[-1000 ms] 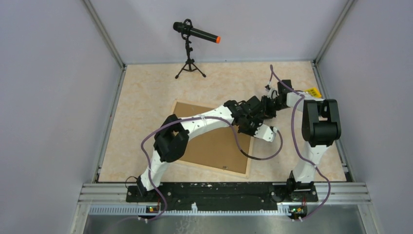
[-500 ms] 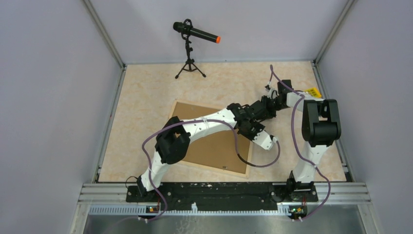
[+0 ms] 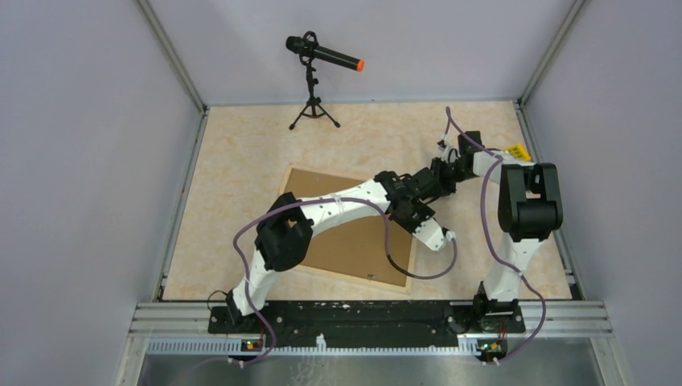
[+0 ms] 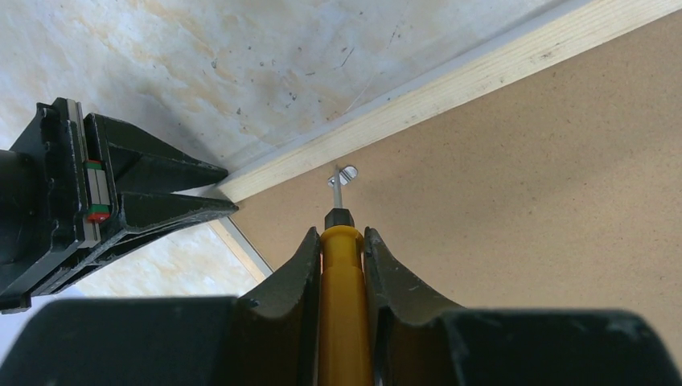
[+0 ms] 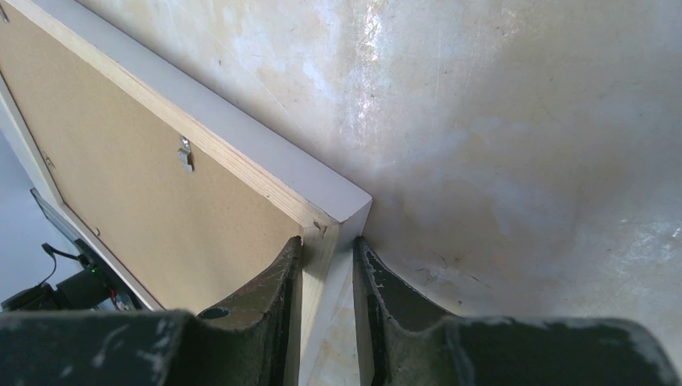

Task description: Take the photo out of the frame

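Frame [image 3: 346,245] is lying face-down mid-surface, hardboard backing [image 4: 523,201] in place, photo unseen beneath. Left fingers [image 4: 291,289] are pinching a yellow screwdriver [image 4: 343,305], tip at a retaining tab [image 4: 346,174]; right fingers [image 5: 273,293] are clamping the frame's corner. Extraction seems barely beginning.

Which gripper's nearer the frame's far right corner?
Right. The right gripper is clamped on that corner of the frame. The left gripper sits just inboard, over the brown back, holding a yellow screwdriver whose tip meets a metal tab.
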Controlling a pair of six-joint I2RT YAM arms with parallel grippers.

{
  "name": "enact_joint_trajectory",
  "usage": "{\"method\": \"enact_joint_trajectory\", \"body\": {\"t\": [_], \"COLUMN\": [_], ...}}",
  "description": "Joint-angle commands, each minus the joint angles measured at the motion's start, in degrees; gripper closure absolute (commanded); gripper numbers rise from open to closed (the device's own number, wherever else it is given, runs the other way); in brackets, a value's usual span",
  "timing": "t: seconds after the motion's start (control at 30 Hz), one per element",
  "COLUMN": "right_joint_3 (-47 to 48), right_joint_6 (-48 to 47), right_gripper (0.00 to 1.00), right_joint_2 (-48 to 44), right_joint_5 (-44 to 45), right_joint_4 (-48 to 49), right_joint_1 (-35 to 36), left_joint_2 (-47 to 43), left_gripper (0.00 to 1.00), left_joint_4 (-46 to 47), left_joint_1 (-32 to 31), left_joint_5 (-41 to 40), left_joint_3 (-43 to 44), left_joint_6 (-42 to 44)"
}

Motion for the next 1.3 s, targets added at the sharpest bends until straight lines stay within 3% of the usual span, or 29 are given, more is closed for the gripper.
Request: {"method": "enact_joint_trajectory", "body": {"t": [0.0,0.5,0.6,0.67,0.73,0.9,1.1,1.27], "right_joint_3": [0.53,1.85,2.41,2.64,2.89,6.06,3.49,0.09], "right_joint_6": [-3.22,-5.24,-5.49,-6.22,-9.35,-18.06,-28.61,-34.89], "right_gripper": [0.89,0.88,0.83,0.74,0.62,0.39,0.27,0.27], "right_joint_2": [4.14,3.52,2.16,-1.37,-5.93,-18.98,-35.12,-42.01], "right_joint_5": [8.46,8.4,5.23,1.02,-3.94,-15.71,-19.22,-9.22], "right_joint_4": [2.91,0.98,0.17,0.14,-0.13,-4.83,-6.78,-7.38], "right_joint_1": [1.08,0.91,0.81,0.29,0.03,0.15,4.0,18.38], "left_joint_2": [-1.65,-6.36,-7.87,-9.44,-11.21,-15.65,-19.69,-26.15], "left_gripper": [1.0,1.0,1.0,1.0,1.0,1.0,1.0,1.0], "left_joint_4": [-13.76,-13.53,-11.78,-9.35,-7.89,-8.93,-7.78,0.46], "left_joint_1": [0.55,2.5,3.94,6.19,10.94,26.87,37.7,38.43], "left_joint_5": [-4.38,-6.55,-4.1,-1.59,3.98,30.56,57.64,62.65], "left_joint_3": [-2.76,-5.61,-4.26,-2.91,-1.11,1.52,-3.53,-13.37], "left_joint_6": [-0.48,-3.87,-8.12,-15.35,-23.02,-40.26,-56.16,-65.94]}}
